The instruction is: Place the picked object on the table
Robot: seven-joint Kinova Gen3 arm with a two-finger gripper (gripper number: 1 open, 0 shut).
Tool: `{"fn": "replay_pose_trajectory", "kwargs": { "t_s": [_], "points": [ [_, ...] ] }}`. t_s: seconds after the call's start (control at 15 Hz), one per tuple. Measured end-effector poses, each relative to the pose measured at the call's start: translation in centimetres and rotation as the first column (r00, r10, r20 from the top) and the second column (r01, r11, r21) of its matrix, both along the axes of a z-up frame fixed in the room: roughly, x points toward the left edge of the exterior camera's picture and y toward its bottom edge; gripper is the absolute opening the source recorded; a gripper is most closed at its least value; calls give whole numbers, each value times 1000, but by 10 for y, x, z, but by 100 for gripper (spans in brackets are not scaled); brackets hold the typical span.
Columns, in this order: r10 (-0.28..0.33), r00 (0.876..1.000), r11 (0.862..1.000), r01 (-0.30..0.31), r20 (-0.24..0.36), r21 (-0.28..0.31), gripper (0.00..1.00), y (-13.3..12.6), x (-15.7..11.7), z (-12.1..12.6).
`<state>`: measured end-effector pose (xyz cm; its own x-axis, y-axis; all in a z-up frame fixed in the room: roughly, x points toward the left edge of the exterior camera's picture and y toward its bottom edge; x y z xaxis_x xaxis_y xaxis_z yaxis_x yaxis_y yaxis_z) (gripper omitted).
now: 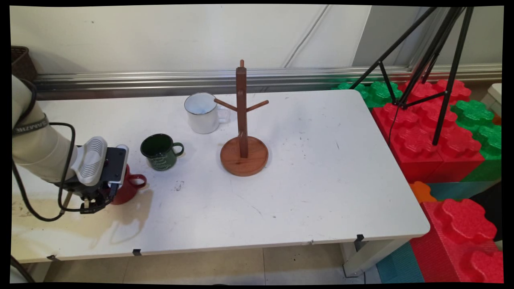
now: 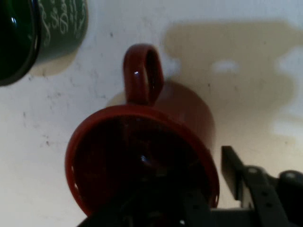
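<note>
Red mug (image 1: 127, 188): stands upright near the table's left front part, its handle (image 1: 138, 180) turned toward the right in the main view; the hand hides its left half there.
Gripper (image 1: 96, 205): low over the red mug (image 2: 142, 165), pointing down at the table; in the hand view one finger (image 2: 232, 168) stands outside the mug's rim and the other seems to reach down inside the mug, so the fingers are spread with the mug's wall between them; whether they press on the wall I cannot tell.
Arm: comes in from the left edge, wrist bent downward, black cables (image 1: 64, 160) looping beside it.
Green mug (image 1: 160, 151): just behind and to the right of the red one, apart from it, handle to the right; it also shows at the top left corner of the hand view (image 2: 42, 33), with pale lettering on its side.
Mug tree (image 1: 242, 120): brown wood, upright on a round base near the table's middle, pegs bare.
White mug (image 1: 202, 112): farther back, just left of the tree's post, handle toward the post.
Table (image 1: 321, 180): white, scuffed, with yellowish shadows at the left front.
Room: pale wall with a metal rail (image 1: 160, 78) behind the table; big red and green building blocks (image 1: 433, 132) at the right, a black tripod (image 1: 437, 60) standing on them; a brown basket (image 1: 21, 62) at the far left.
</note>
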<state>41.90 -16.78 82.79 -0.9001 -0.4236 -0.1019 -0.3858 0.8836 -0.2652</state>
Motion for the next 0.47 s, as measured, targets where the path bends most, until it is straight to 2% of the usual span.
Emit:
{"fn": "replay_pose_trajectory", "kwargs": {
  "t_s": [0.47],
  "points": [
    [-18, 1000, 1000, 18, -15, -10, 100, -5, -3, -1]
  ]
}}
